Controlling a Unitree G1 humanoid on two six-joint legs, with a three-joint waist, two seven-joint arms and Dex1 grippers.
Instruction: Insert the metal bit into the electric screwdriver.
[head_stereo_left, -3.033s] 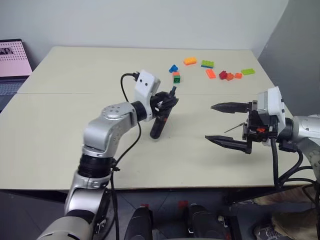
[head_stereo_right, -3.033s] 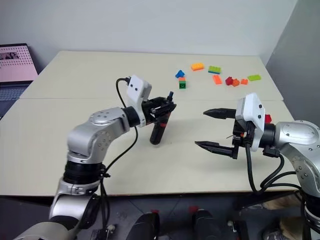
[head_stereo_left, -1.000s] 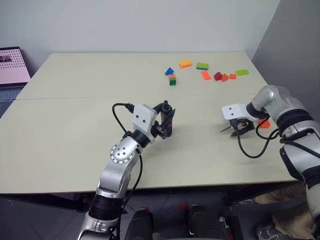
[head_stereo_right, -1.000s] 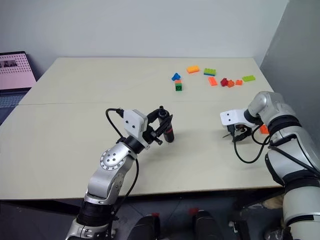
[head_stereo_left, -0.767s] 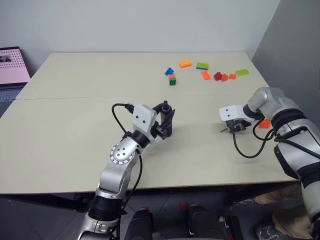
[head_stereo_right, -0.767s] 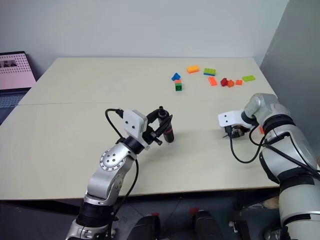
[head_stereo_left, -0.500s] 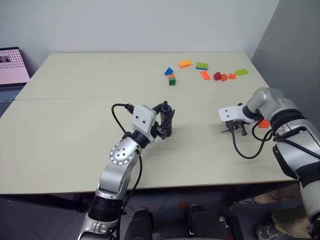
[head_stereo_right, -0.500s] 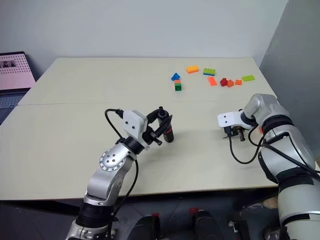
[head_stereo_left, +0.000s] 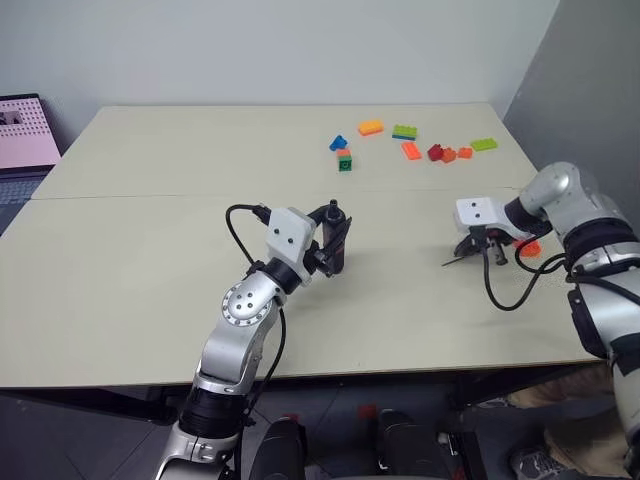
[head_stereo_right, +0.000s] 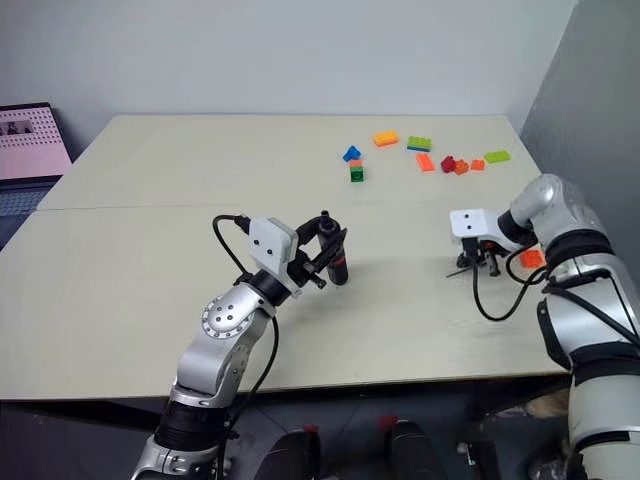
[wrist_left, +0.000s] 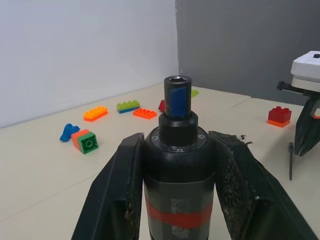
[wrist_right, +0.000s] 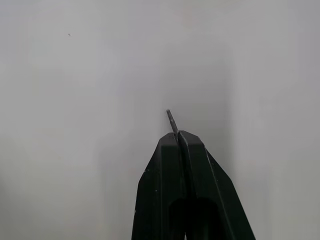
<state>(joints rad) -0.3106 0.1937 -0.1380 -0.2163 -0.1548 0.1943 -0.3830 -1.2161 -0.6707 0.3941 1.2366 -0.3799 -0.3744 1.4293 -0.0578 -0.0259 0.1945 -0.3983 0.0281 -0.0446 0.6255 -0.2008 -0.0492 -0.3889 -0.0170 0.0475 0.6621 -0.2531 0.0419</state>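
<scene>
A beige table (head_stereo_left: 150, 250) is seen, with toy bricks (head_stereo_left: 405, 140) scattered near its far edge. Near the table's middle, the electric screwdriver (wrist_left: 178, 185) is clamped between the fingers of the left gripper (head_stereo_left: 333, 240), its open socket raised and facing up. Toward the table's right edge, the metal bit (wrist_right: 172, 122) lies on the table by the pressed-together fingers of the right gripper (head_stereo_right: 480, 262). The pick-up is yet to be done; then, the bit must be carried across, aligned with the socket and pushed in.
</scene>
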